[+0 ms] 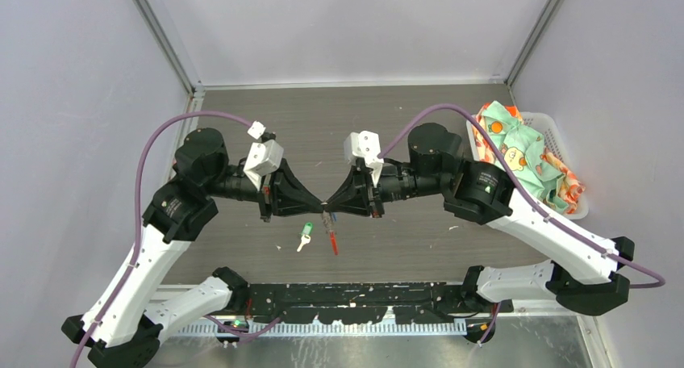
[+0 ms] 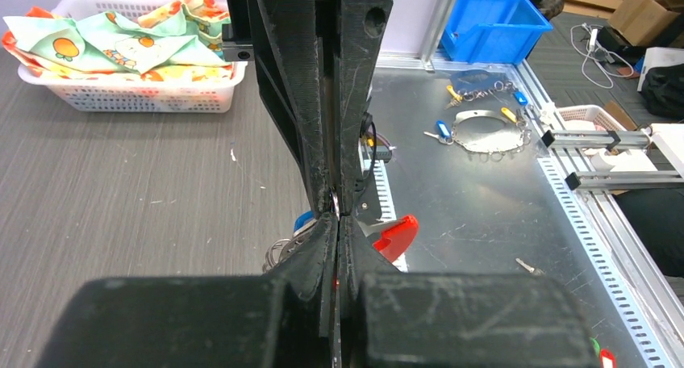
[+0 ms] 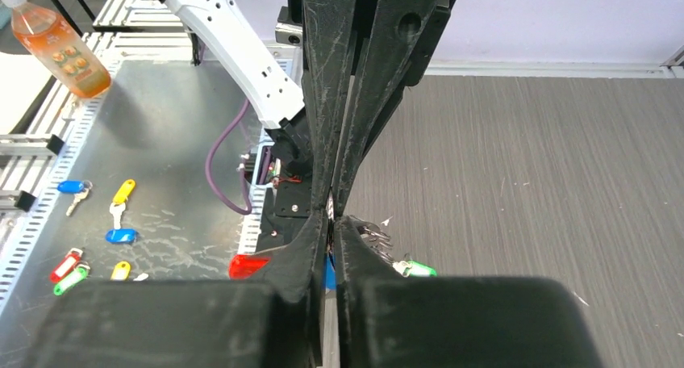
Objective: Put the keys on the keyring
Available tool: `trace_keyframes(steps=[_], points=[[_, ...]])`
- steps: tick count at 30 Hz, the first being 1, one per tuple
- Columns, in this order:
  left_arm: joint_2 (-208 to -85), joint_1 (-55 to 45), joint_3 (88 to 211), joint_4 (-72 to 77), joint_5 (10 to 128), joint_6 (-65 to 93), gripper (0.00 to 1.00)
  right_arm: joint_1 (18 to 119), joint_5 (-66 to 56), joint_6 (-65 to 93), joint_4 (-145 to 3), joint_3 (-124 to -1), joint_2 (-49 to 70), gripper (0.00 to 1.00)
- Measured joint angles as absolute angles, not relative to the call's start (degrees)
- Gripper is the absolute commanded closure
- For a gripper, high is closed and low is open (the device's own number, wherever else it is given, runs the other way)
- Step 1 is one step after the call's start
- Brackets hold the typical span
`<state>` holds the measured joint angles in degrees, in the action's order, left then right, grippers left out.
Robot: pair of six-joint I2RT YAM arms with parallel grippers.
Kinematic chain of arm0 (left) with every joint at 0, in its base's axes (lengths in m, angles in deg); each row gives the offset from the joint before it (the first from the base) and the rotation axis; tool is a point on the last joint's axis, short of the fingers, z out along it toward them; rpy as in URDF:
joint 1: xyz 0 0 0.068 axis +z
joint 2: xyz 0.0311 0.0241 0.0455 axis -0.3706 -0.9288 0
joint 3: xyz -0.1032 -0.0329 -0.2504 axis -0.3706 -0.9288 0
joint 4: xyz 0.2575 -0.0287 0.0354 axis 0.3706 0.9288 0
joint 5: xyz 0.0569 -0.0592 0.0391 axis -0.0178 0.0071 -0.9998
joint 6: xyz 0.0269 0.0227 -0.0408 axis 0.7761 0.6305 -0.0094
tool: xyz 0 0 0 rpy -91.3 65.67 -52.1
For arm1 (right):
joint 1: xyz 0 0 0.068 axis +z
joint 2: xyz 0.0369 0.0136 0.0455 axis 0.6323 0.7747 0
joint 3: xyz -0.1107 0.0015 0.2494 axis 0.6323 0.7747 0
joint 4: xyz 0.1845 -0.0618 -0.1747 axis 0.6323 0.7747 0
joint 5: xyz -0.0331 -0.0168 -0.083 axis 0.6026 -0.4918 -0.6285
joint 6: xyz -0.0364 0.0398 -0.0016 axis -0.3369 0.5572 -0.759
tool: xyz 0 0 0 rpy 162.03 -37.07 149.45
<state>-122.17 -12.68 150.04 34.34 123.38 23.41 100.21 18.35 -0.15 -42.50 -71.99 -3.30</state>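
My left gripper (image 1: 320, 203) is pressed shut on the keyring (image 1: 333, 240), which dangles just beneath (red tag lowest). My right gripper (image 1: 329, 204) meets it tip to tip, nearly closed; I cannot tell its hold. The green key (image 1: 306, 232) lies on the tabletop (image 1: 403, 126), nearer my left arm.

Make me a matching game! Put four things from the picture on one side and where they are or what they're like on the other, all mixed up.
Things:
1. green key
2. basket
3. keyring
4. left gripper

Clues:
A. full of colourful cloth
B. shut, tip to tip with the right gripper
C. lying on the table, touched by no gripper
D. just below the meeting gripper tips in the top view, with a red end

Pairs: 1-C, 2-A, 3-D, 4-B
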Motion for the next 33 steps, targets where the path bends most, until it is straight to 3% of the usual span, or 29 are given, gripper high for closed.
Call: trace_keyframes(steps=[4, 8, 10, 20, 30, 33], points=[[-122.15, -12.68, 150.04, 34.43, 123.23, 23.94, 1.00, 100.21, 18.09, 0.20, -41.93, -72.29, -3.26, 0.99], [-122.08, -12.70, 150.06, 36.03, 122.31, 28.24, 0.64, 100.23, 16.65, 0.16, -38.15, -74.98, -2.01, 0.99], [-121.90, -12.70, 150.17, 39.83, 120.89, 32.53, 0.60, 100.17, 15.60, 0.09, -34.37, -77.76, -0.63, 0.99], [-125.80, -12.70, 157.01, 53.03, 117.15, 48.51, 0.72, 100.10, 13.41, -0.91, -15.18, -95.07, 10.53, 0.99], [-126.93, -12.70, 157.03, 54.36, 117.68, 50.06, 0.84, 100.10, 13.39, -1.70, -6.89, -101.73, 16.44, 0.99], [-127.17, -12.70, 157.03, 54.80, 117.66, 50.93, 0.84, 100.10, 13.41, -1.68, -5.93, -102.91, 16.83, 0.99]])
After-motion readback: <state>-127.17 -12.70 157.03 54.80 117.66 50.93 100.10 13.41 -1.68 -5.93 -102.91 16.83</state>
